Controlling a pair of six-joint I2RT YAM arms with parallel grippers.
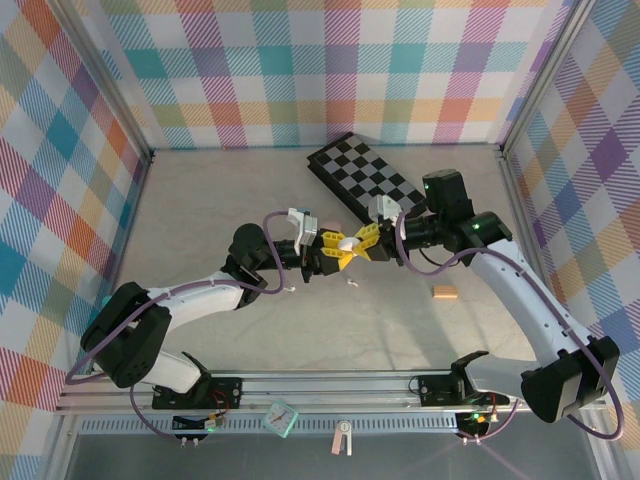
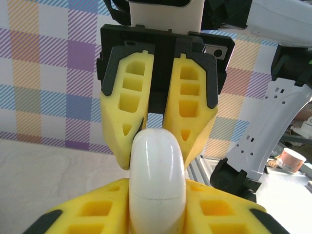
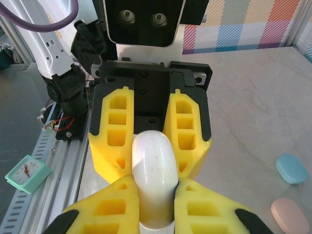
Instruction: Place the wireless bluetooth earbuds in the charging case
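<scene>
Left end effector (image 2: 157, 197) around white case (image 2: 157, 156)

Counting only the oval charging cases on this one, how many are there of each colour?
White oval plastic case: 1
Pale blue oval plastic case: 1
Pink oval plastic case: 1
Total: 3
</scene>
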